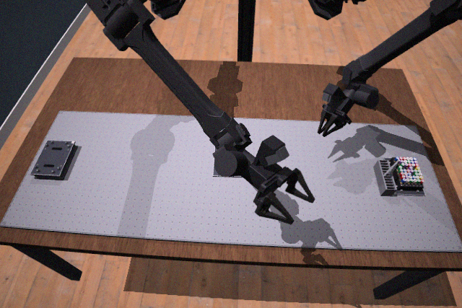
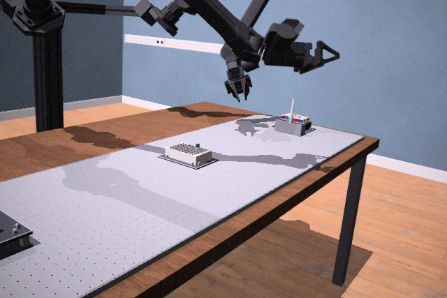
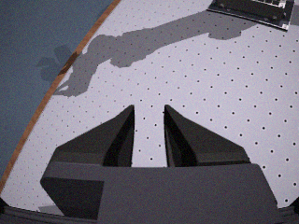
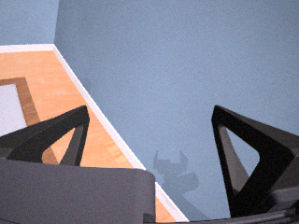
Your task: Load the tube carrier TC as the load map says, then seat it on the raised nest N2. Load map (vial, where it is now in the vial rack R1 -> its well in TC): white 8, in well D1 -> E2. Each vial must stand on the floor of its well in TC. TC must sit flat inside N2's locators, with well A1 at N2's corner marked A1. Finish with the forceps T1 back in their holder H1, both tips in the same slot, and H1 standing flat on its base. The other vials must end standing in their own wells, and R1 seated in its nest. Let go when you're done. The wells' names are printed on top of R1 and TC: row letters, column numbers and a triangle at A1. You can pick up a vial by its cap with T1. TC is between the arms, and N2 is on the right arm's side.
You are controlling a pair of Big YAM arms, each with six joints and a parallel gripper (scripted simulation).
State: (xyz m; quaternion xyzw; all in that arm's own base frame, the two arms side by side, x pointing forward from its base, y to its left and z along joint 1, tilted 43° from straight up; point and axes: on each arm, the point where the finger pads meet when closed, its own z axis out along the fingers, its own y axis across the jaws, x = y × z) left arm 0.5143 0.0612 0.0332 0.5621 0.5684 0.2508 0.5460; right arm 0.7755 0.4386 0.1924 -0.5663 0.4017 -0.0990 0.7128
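The vial rack R1 (image 1: 409,173) (image 2: 297,118), full of coloured caps, stands near the mat's end; I cannot pick out the white vial 8. Beside it, the grey holder H1 (image 1: 387,177) (image 2: 288,127) holds the forceps T1 (image 1: 390,167) (image 2: 292,107) upright. The tube carrier TC (image 2: 187,153) (image 3: 248,9) sits mid-mat with one green-capped vial (image 2: 197,144); the right arm hides most of it in the top view. My left gripper (image 1: 323,133) (image 2: 239,97) (image 3: 149,112) hangs high, between TC and R1, narrowly open and empty. My right gripper (image 1: 301,209) (image 2: 325,57) (image 4: 150,112) is wide open and empty, high up, pointing off the table.
The raised nest N2 (image 1: 52,158) (image 2: 10,235), a dark plate, sits at the far end of the grey perforated mat (image 1: 167,200). A black gantry post (image 1: 247,10) stands behind the table.
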